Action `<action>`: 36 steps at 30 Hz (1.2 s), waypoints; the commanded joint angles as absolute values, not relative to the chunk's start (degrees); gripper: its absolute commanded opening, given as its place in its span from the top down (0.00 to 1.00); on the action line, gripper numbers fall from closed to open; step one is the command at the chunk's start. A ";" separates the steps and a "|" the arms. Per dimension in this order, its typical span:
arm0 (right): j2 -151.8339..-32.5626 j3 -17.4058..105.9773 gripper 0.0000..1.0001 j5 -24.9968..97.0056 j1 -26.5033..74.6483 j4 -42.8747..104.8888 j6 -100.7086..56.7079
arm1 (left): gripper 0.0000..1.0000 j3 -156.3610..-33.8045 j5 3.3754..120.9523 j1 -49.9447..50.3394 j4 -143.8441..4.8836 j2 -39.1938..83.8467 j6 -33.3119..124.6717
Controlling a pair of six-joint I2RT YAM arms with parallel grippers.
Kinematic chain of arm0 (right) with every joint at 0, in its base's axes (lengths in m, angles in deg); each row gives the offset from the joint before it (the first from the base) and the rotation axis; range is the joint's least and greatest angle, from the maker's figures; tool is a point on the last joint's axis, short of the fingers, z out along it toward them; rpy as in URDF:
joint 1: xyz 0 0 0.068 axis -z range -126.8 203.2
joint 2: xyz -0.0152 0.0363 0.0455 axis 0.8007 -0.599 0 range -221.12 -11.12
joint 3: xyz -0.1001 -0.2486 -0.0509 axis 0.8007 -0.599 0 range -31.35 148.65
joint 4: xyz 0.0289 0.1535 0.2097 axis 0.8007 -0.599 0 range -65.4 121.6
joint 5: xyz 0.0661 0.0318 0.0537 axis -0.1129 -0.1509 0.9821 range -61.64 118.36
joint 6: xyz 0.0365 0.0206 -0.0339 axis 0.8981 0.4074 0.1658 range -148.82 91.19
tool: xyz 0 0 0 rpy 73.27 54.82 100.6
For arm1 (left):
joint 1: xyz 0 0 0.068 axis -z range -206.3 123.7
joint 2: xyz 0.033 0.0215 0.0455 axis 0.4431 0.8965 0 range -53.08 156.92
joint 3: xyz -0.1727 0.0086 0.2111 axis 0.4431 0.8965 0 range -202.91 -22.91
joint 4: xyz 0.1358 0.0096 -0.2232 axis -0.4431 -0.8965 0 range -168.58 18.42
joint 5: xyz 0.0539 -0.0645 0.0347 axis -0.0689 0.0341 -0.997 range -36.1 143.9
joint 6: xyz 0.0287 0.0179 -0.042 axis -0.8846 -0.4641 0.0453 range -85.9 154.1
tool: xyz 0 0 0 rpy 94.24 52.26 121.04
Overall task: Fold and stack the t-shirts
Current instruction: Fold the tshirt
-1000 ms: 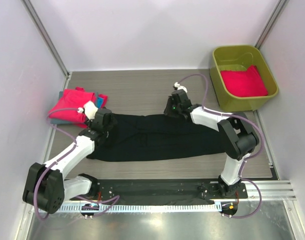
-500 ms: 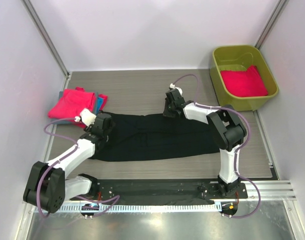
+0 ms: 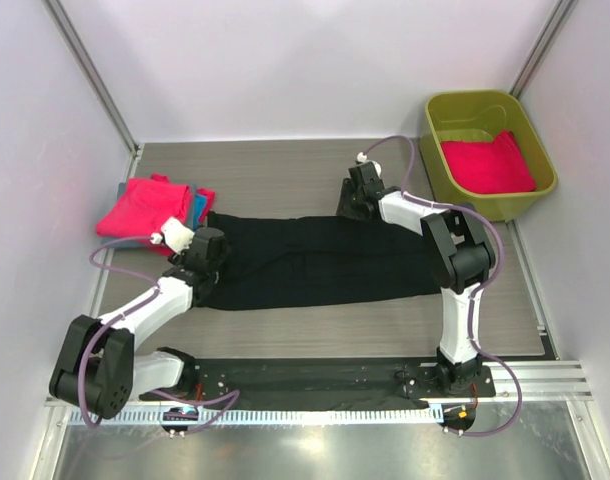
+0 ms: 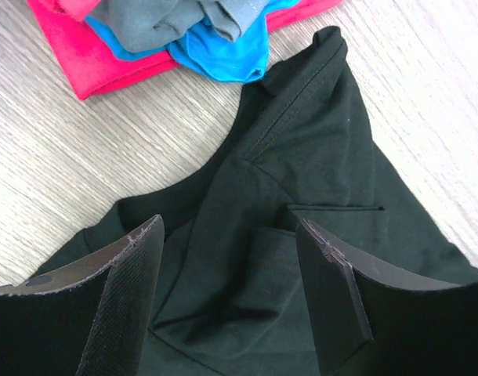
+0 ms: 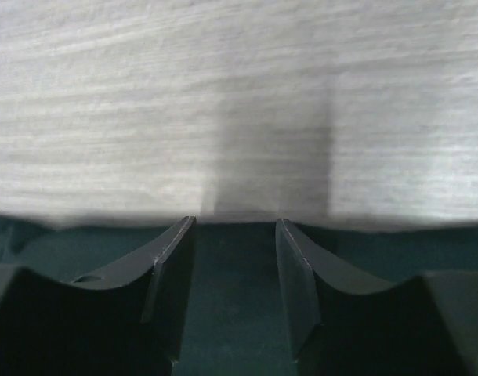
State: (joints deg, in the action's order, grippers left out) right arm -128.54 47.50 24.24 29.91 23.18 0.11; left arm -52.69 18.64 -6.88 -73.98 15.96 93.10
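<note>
The black t-shirt (image 3: 315, 262) lies folded into a long band across the middle of the table. My left gripper (image 3: 207, 252) hovers over its left end. In the left wrist view this gripper (image 4: 231, 229) is wide open and empty above creased black cloth (image 4: 317, 149). My right gripper (image 3: 356, 200) is at the shirt's far edge. In the right wrist view it (image 5: 233, 223) is open, with flat black cloth (image 5: 231, 313) under the gap. Folded pink and blue tees (image 3: 150, 205) are stacked at the far left, and they also show in the left wrist view (image 4: 145, 39). Another pink tee (image 3: 488, 163) lies in the tub.
The olive-green tub (image 3: 485, 105) stands at the back right. Bare wood-grain tabletop (image 5: 239, 102) lies beyond the shirt's far edge. Lilac walls close in the left, back and right sides. A black base strip (image 3: 315, 378) runs along the near edge.
The black t-shirt has slid away from the arm bases, toward the back. My right gripper moved back and slightly right to the shirt's far edge. My left gripper barely moved.
</note>
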 commanded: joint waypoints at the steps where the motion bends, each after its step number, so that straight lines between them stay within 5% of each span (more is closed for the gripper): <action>1: -122.75 49.16 0.48 26.07 29.03 21.06 -3.41 | 0.30 -55.78 17.08 -7.14 -70.79 17.05 90.71; 14: -127.91 54.69 0.55 59.27 21.21 30.81 -2.45 | 0.30 -70.80 21.02 -8.90 -78.79 27.94 89.65; 23: -135.65 61.54 0.54 59.21 16.46 29.32 -2.19 | 0.37 -81.09 30.34 -13.29 -81.51 41.66 92.46; 36: -141.11 64.72 0.61 59.56 13.12 28.88 -0.95 | 0.40 -89.79 21.39 -14.17 -101.80 51.77 96.85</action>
State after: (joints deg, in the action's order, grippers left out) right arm -141.68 61.88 57.71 13.50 28.07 -1.46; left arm -86.53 26.40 -13.53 -93.69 50.66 95.66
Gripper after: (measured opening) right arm 0.394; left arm 0.605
